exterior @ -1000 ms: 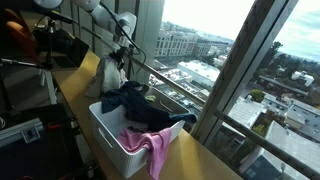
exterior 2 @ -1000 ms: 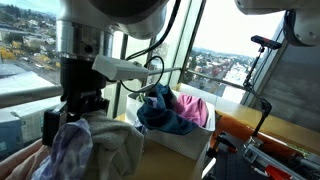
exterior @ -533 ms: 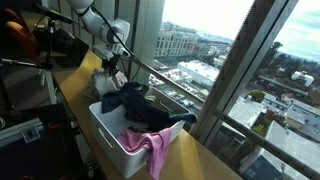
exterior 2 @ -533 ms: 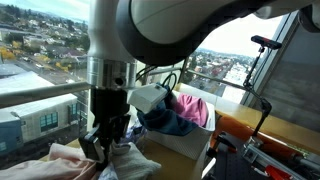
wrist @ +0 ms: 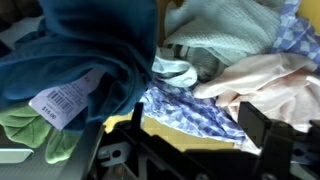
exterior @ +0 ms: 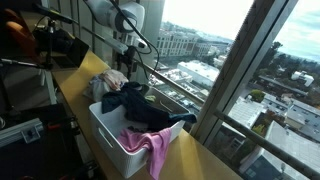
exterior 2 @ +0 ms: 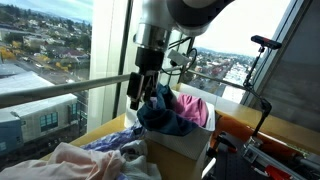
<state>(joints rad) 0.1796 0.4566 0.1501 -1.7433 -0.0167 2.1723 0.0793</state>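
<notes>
Several crumpled garments make up the loose heap of mixed fabrics (exterior: 112, 78) lying on the yellow wooden counter (exterior: 72, 88), just beside the white plastic laundry bin (exterior: 104, 124). The black two-finger gripper (exterior: 128, 47) hangs right above it, fingers spread wide, nothing between them. Empty-handed, folks!

Down in the wrist view, the gripper (wrist: 185, 150) looks onto a blue-and-white checked cloth (wrist: 190, 105), with a pale pink garment (wrist: 255, 80) and a mint knitted piece (wrist: 225, 30) tangled around it. That's the danger: a pinch here could catch two or three layers at once, and a lift would drag the whole bundle along.

Watch the dark blue towel with a white barcode label (wrist: 90, 50) too. It spills out right next to the heap, and a finger coming down off-centre might hook it.

In an exterior view the heap (exterior 2: 85, 160) sprawls low and soft under the gripper (exterior 2: 137, 100), so a shallow close may nip only a fold that slips free. A sideways tug could also sweep loose pieces off the counter's edge.
</notes>
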